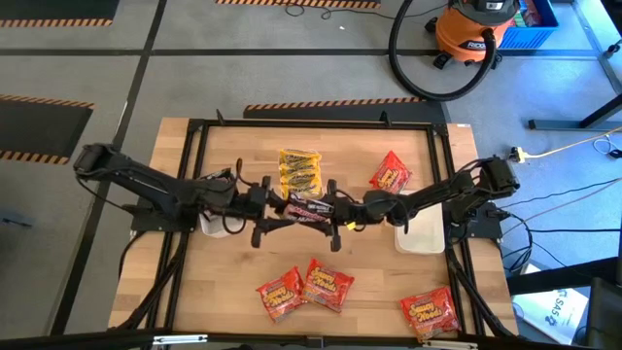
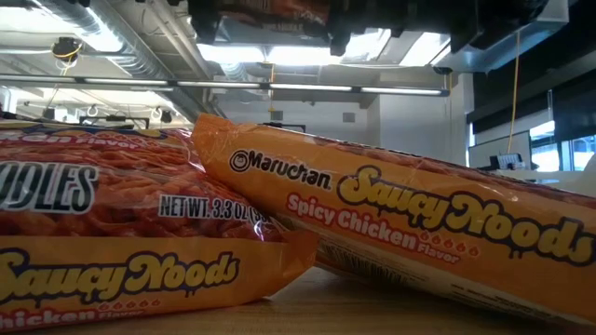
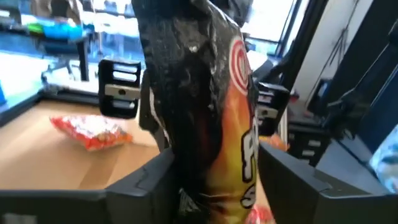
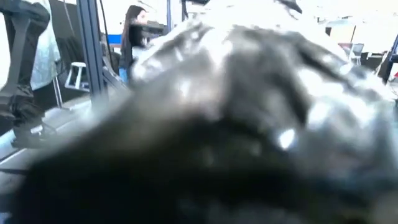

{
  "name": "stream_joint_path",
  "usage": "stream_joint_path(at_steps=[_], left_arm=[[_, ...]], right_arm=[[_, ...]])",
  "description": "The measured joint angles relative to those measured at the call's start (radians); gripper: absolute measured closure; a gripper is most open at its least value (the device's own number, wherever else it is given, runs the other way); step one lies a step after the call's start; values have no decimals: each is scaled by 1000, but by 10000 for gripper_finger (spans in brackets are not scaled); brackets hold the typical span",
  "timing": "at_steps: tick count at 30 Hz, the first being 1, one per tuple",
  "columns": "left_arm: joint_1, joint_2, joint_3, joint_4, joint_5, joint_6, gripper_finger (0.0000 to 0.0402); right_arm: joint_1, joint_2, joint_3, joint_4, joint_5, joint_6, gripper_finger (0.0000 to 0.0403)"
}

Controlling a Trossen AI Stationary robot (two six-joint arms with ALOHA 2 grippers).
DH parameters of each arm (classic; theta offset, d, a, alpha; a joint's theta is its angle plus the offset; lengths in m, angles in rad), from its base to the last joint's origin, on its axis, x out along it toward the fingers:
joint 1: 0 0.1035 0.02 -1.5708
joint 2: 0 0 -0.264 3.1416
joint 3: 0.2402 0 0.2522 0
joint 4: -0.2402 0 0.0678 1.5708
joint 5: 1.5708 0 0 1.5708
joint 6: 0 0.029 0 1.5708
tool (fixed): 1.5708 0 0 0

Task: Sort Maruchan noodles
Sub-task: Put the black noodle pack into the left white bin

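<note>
Near edge: red-orange packets (image 1: pixel 321 287) lie on the table (image 1: pixel 233 292). Centre: my left gripper (image 1: pixel 264 206) and my right gripper (image 1: pixel 342 210) meet at a dark packet (image 1: pixel 306 207) held off the table; left is opening to let it go, right's grip I cannot tell. Far: yellow packets (image 1: pixel 299 170). Risk: the crinkly packet slips or tears if both pull.

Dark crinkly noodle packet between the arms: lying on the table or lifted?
Lifted: the dark crinkly noodle packet hangs between both pincers; the left wrist view shows it standing on edge between that arm's fingers.
</note>
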Motion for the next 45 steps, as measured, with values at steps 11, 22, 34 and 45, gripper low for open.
stream_joint_path(at_steps=[11, 22, 34, 45], left_arm=[[34, -81, 140, -382, -5, -20, 86], [85, -4, 406, -785, 65, -4, 82], [139, 286, 758, -1080, 196, 91, 87], [138, 513, 987, -1290, 180, 140, 87]], right_arm=[[-1, 0, -1, -136, 2, 24, 242], [-2, 0, -1, -244, 3, 26, 246], [-2, 0, -1, -264, 3, 26, 243], [-2, 0, -1, -265, 3, 26, 243]])
